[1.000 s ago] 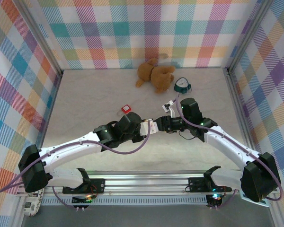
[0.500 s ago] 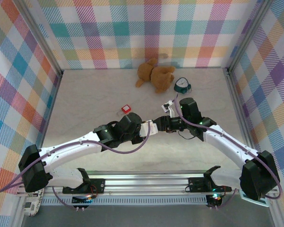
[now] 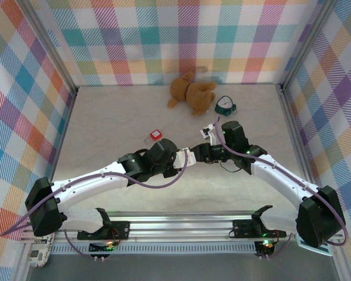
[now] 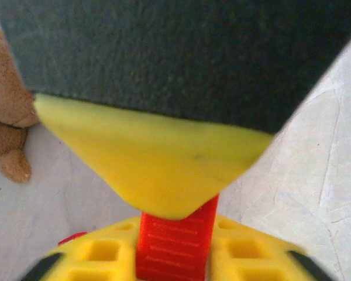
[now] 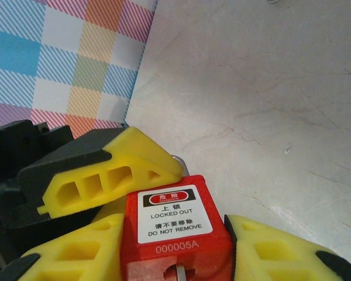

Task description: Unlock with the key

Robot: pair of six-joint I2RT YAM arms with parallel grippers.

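Note:
A red padlock (image 5: 174, 218) with a white "LOCKED OUT" label sits between the yellow fingers (image 5: 281, 252) of my right gripper (image 5: 175, 249), which is shut on its body. A yellow finger (image 5: 114, 167) of my left gripper reaches to the silvery shackle (image 5: 176, 159). In the left wrist view the padlock's ribbed red side (image 4: 175, 243) shows between the fingers of my left gripper (image 4: 175, 234). A silvery sliver (image 5: 178, 273) shows in the slot at the padlock's near end. I cannot tell whether it is the key. Both grippers (image 3: 190, 156) meet mid-table.
A second red padlock (image 3: 156, 134) lies on the table left of the grippers. A brown teddy bear (image 3: 190, 92) and a small teal object (image 3: 224, 105) lie at the back. Checked walls (image 3: 35, 88) close in three sides.
The two grippers have stayed close together at mid-table, and the left arm has edged to the right. The padlock on the table, the bear and the teal object have not moved.

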